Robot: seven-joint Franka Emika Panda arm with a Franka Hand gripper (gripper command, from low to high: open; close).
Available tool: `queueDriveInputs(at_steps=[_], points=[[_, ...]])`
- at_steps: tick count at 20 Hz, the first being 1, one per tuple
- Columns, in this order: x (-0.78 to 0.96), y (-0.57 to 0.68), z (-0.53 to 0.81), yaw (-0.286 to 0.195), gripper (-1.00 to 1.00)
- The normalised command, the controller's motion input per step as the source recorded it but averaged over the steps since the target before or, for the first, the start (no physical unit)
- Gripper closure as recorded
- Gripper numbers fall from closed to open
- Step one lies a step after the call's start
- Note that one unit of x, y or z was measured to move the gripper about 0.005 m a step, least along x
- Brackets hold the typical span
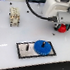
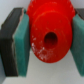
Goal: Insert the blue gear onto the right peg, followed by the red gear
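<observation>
Wrist view: the end effector (image 2: 47, 42) squeezes the small round red plastic gear (image 2: 49, 36).
The flat blue toothed plastic gear (image 1: 42, 47) sits on the grey plate (image 1: 26, 50), on the white bench (image 1: 7, 38).

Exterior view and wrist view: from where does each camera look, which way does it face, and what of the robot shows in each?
Exterior view: off the arm, raised, looking down across the white table at the grey plate with the blue gear on it; the arm and its gripper holding the red gear show.
Wrist view: on the wrist, looking along the gripper; its teal pads clamp the red gear.
Shared: the red gear and the gripper.
</observation>
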Motion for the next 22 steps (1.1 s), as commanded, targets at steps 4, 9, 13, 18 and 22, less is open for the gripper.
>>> queueDriveInputs(at_steps=[4, 9, 13, 18, 22], points=[[0.21, -0.19, 0.63, 0.0, 1.0], [0.37, -0.27, 0.62, 0.0, 1.0], [0.49, -0.41, 0.56, 0.0, 1.0], [0.53, -0.4, 0.5, 0.0, 1.0], [0.64, -0.29, 0.37, 0.0, 1.0]])
